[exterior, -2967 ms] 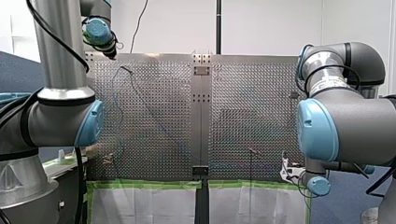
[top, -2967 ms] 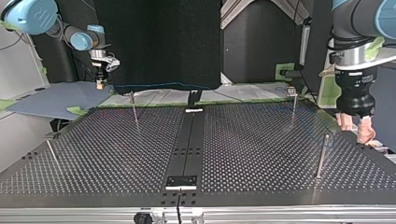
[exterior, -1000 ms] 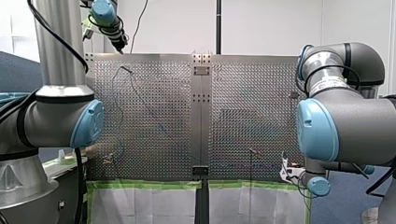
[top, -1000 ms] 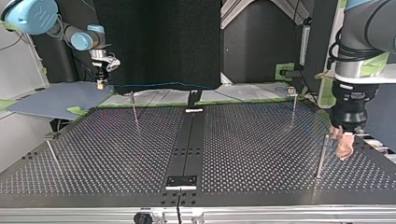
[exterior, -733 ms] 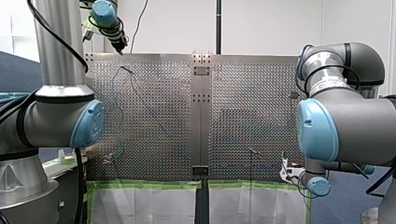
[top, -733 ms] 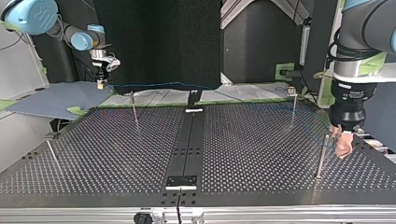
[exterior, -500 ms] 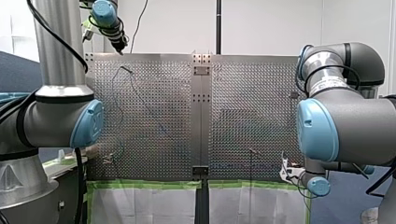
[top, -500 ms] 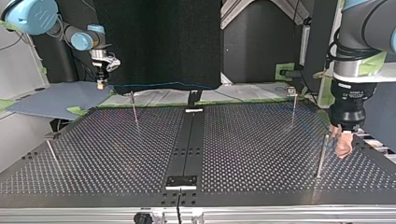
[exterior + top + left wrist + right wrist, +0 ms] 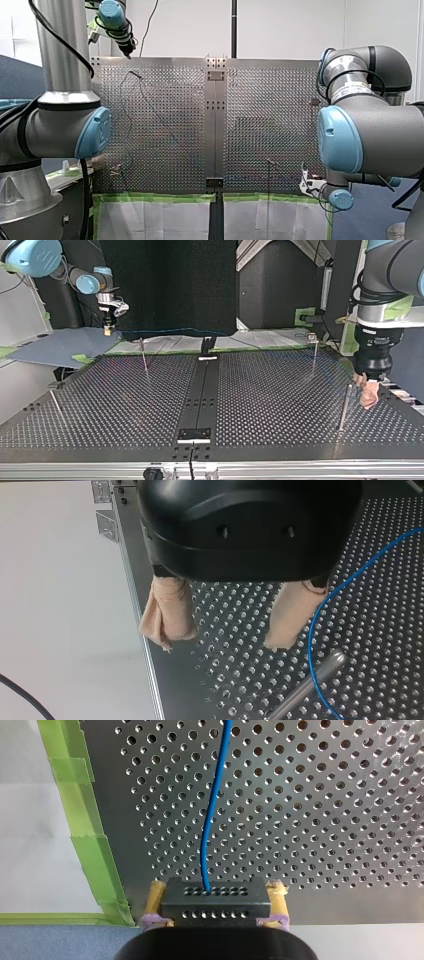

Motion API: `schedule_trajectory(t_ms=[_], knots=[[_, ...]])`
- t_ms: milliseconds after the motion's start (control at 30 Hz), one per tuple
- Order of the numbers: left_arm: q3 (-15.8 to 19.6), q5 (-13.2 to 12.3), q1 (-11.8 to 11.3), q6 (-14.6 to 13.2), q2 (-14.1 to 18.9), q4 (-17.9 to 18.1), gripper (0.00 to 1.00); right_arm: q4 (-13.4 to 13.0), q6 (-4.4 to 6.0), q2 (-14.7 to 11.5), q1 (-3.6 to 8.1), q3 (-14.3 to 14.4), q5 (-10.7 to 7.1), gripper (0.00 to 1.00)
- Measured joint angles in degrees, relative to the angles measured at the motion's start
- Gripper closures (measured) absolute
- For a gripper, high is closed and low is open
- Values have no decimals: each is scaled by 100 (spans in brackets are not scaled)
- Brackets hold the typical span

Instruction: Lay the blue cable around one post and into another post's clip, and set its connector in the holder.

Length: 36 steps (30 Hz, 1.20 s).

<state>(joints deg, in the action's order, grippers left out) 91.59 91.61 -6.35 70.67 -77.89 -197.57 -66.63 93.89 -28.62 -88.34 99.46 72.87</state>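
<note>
The blue cable (image 9: 212, 810) runs out of a black connector (image 9: 215, 895), and my right gripper (image 9: 215, 909) is shut on that connector above the perforated table's taped edge. In the top view this gripper (image 9: 107, 331) hangs at the back left, and the cable (image 9: 170, 331) stretches along the back edge from it. My left gripper (image 9: 367, 392) stands open with beige pads beside a metal post (image 9: 344, 407) at the right. In the left wrist view nothing is between its fingers (image 9: 167, 615), and the cable (image 9: 315, 630) curves past the outer side of one finger, near the post (image 9: 310, 687).
Other thin posts stand at the back left (image 9: 144, 356), the back right (image 9: 314, 351) and the front left (image 9: 56, 402) of the top view. A black centre rail (image 9: 200, 395) carries small plates. Green tape (image 9: 95, 850) lines the table's edge.
Since three seconds ago my left gripper has risen a little and moved towards the top view's left, up to the post. In the last second it has hardly moved. My right gripper has stayed still.
</note>
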Motion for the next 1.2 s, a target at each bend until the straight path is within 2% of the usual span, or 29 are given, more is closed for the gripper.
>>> schedule_trajectory(t_ms=[467, 667, 967, 1200], knots=[[6, 7, 11, 17, 21, -22, 0, -3, 0, 0, 0, 0, 0, 100], [120, -45, 28, 140, 202, -12, 0, 1, 0, 0, 0, 0, 0, 100], [532, -434, 134, 513, 626, 265, 0, 3, 1, -1, -7, 0, 0, 100], [899, -801, 276, 490, 994, 603, 0, -10, 5, 0, -32, 0, 0, 100]])
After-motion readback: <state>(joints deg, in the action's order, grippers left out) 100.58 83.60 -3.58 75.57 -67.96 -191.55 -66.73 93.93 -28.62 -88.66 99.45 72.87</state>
